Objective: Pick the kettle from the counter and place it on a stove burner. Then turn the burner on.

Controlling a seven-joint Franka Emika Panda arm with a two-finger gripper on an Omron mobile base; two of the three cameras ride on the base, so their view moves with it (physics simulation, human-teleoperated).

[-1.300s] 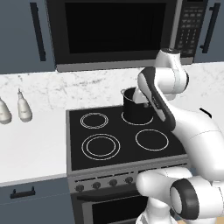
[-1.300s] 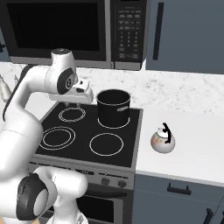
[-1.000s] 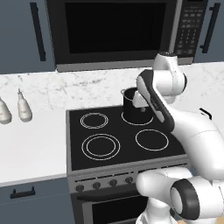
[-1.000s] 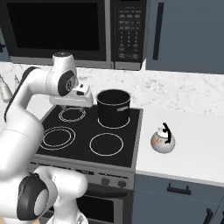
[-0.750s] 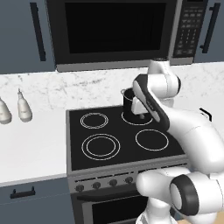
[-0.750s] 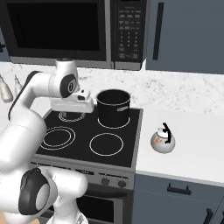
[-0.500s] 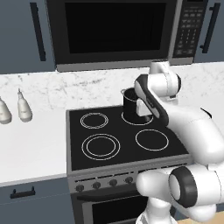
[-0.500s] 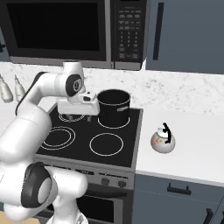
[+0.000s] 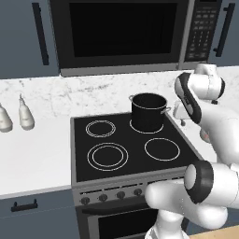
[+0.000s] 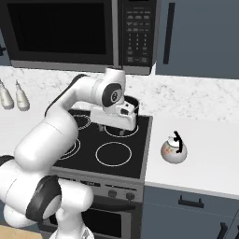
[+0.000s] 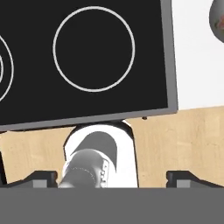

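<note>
Right base view is showing the kettle [image 10: 174, 149] sitting on the white tabletop [image 10: 205, 154]; my pincer [image 10: 111, 128] is hanging wide over the cooktop [image 10: 107, 154].

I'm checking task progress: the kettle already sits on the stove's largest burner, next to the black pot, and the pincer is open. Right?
Not quite. In the right base view the kettle stands on the counter, right of the stove, not on the burner. The pot is on the stove, and the pincer is open.

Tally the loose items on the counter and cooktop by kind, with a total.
Kettle: 1
Black cooking pot: 1
Pale bottle-shaped shakers: 2
Total: 4
</note>
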